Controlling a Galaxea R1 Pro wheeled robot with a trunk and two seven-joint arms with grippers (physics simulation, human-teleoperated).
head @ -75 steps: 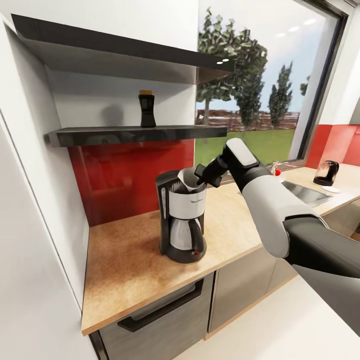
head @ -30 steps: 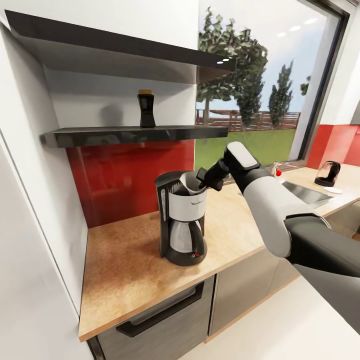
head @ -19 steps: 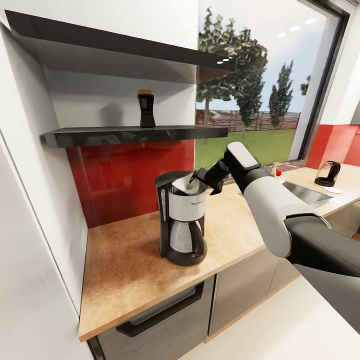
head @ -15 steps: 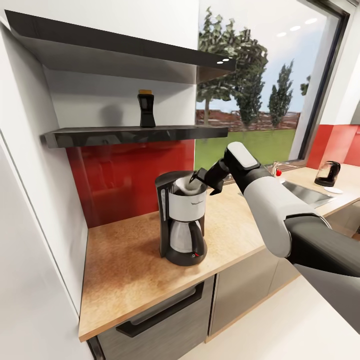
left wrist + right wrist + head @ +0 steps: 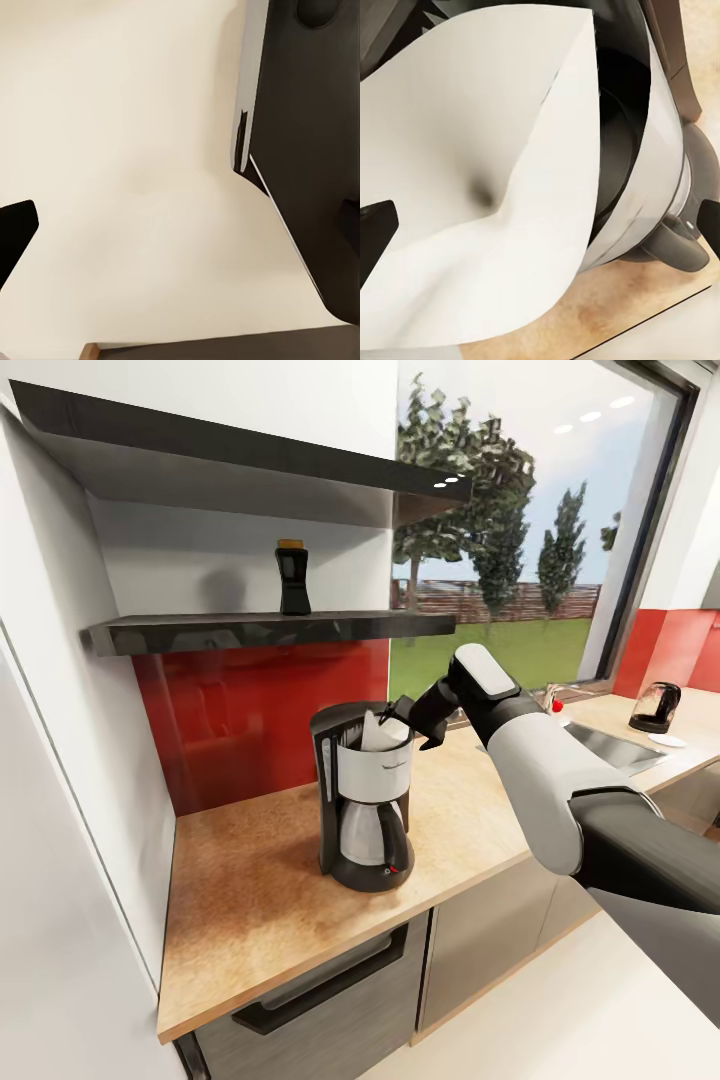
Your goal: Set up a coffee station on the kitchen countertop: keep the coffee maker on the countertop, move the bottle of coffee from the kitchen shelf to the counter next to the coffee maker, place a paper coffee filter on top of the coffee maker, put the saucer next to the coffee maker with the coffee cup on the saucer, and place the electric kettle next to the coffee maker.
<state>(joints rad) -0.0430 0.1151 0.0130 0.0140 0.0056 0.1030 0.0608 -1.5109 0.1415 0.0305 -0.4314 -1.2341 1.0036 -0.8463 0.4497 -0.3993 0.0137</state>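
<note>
On the light tan speckled countertop (image 5: 260, 880) | black-and-silver coffee maker (image 5: 364, 800) upright | thin white paper filter (image 5: 380, 732) in its top, tilted, open mouth toward right gripper (image 5: 402, 715) | jaws parted, grip unclear | right arm extended leftward

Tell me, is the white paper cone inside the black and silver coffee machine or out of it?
Partly in. The white paper cone sits in the open top of the black and silver coffee machine, sticking up above its rim.

Red backsplash (image 5: 250, 710); big window (image 5: 520, 540) onto trees; pale floor (image 5: 560, 1020).
</note>
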